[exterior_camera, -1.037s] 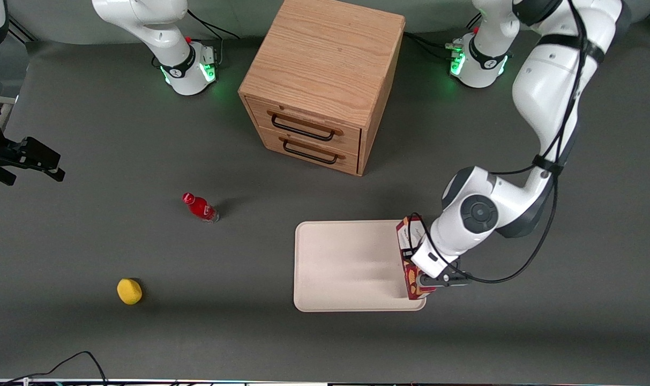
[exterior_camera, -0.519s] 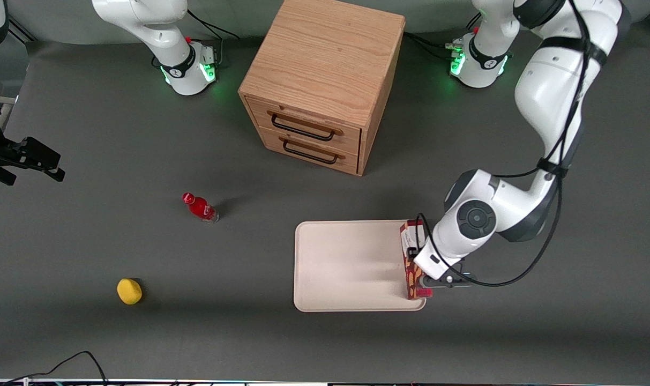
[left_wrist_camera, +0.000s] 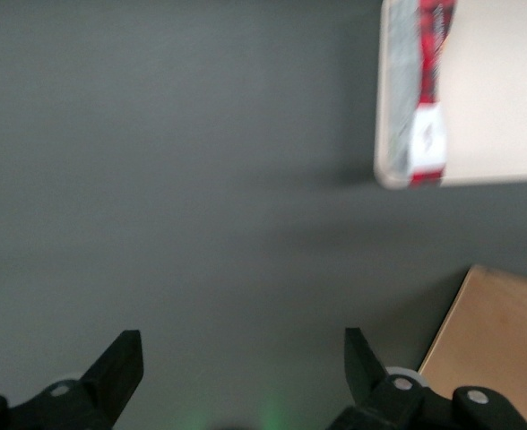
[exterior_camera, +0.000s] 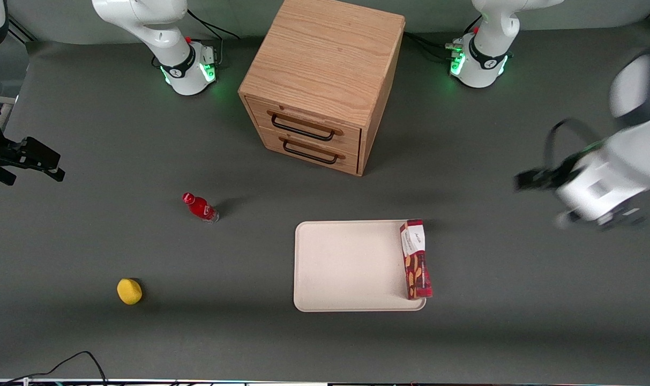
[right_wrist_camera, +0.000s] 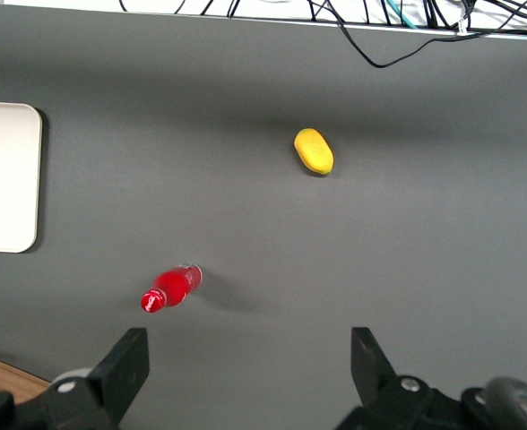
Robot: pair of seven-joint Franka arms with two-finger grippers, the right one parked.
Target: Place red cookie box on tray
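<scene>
1. Your red cookie box (exterior_camera: 416, 259) lies flat along the tray's (exterior_camera: 346, 265) short edge toward the working arm's end of the worktop, white label end farther from the front camera, the other end near the tray's corner closest to that camera.
2. It sits on the rim there and may overhang it slightly; whether it rests fully inside the rim you cannot tell.
3. Your gripper (left_wrist_camera: 244, 358) hangs above bare worktop, well apart from the tray toward the working arm's end, fingers spread wide and holding nothing.
4. The box's long axis runs parallel to that short tray edge, so any return reaches it side-on, toward the parked arm's end.
5. Judged from this, the placing looks done; a nudge toward the tray's middle is all you might need.
</scene>
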